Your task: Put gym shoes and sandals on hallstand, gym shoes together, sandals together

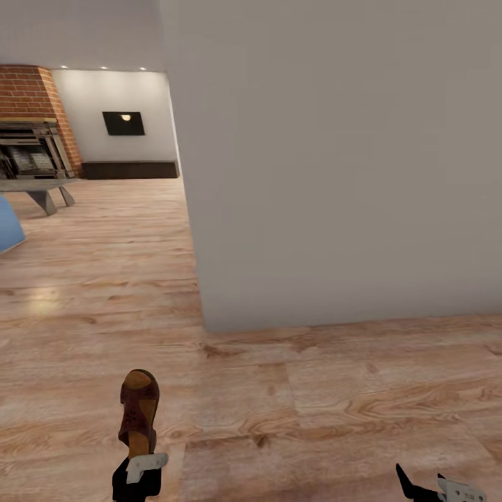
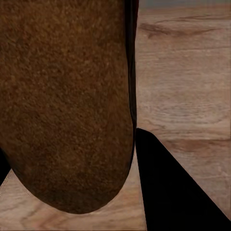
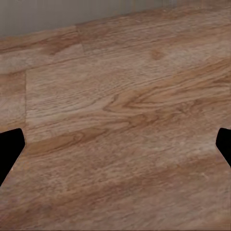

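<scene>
wood-plank floor (image 1: 314, 404) – left gripper (image 1: 139, 467) clamped on 1 sandal (image 1: 139, 408), right gripper (image 3: 115, 144) spread wide

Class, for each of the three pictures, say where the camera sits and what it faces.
Head view: on the head, facing down the wood floor to a grey wall; left gripper holds a sandal.
Left wrist view: on the left arm, facing the sandal's sole.
Right wrist view: on the right arm, facing floor; dark fingertips apart.
All share the floor.
</scene>
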